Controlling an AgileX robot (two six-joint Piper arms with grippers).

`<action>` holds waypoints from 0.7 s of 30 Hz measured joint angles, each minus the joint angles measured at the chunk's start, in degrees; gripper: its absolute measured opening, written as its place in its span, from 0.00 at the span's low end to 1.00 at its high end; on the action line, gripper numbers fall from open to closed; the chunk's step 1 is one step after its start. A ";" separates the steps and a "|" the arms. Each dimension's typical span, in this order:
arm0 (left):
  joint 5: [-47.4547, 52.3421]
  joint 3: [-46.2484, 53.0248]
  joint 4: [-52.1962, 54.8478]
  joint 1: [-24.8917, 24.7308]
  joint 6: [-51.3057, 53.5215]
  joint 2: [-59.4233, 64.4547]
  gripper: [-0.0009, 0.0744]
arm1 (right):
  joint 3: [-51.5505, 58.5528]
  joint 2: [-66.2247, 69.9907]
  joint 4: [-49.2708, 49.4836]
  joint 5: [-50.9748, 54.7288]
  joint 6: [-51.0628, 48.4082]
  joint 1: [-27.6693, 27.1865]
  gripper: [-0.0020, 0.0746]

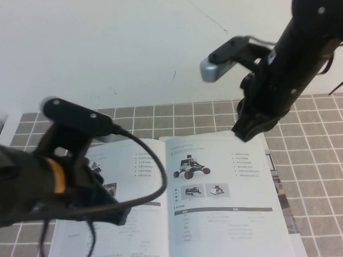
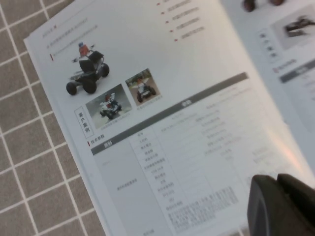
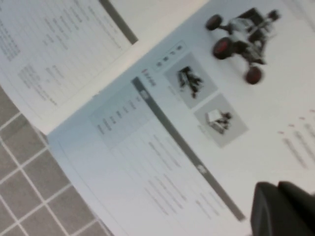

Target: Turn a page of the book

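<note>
Tiled bench [image 1: 216, 113] is carrying the book [image 1: 219, 217]; I am hovering the right tool [image 1: 243, 131], pressed together, over the page [image 1: 230, 188] and well clear of it; the left tool [image 2: 283, 206], state unreadable, is hanging over the left leaf.

We see the book [image 1: 180, 218] lying open and flat on the tiled desk [image 1: 176, 114], its spine running away from us near the middle. The right-hand page [image 1: 224, 188] is glossy white, showing a red-wheeled rover photo, two small pictures beneath, a bulleted list beside it and a grey-headed table lower down. It lies flat.
</note>
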 joint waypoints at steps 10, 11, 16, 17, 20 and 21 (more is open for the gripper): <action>3.31 2.53 -3.83 0.00 4.77 -21.07 0.01 | 1.87 -17.06 -13.76 2.45 6.36 -0.10 0.02; 2.03 3.56 -3.69 0.00 4.80 -22.77 0.01 | 2.70 -18.20 -14.21 2.45 6.67 -0.10 0.02; -2.10 11.07 -3.47 0.00 4.90 -32.55 0.01 | 12.04 -29.16 -17.92 2.45 10.33 -0.10 0.02; -2.84 12.66 -3.47 0.00 4.90 -34.21 0.01 | 14.05 -31.61 -18.39 2.45 10.74 -0.10 0.02; -4.28 17.12 -4.31 0.00 4.43 -37.71 0.01 | 22.60 -38.85 -18.53 1.51 12.41 -0.10 0.02; -5.01 18.75 -5.22 0.00 4.01 -38.72 0.01 | 25.77 -41.18 -18.29 0.64 12.70 -0.10 0.02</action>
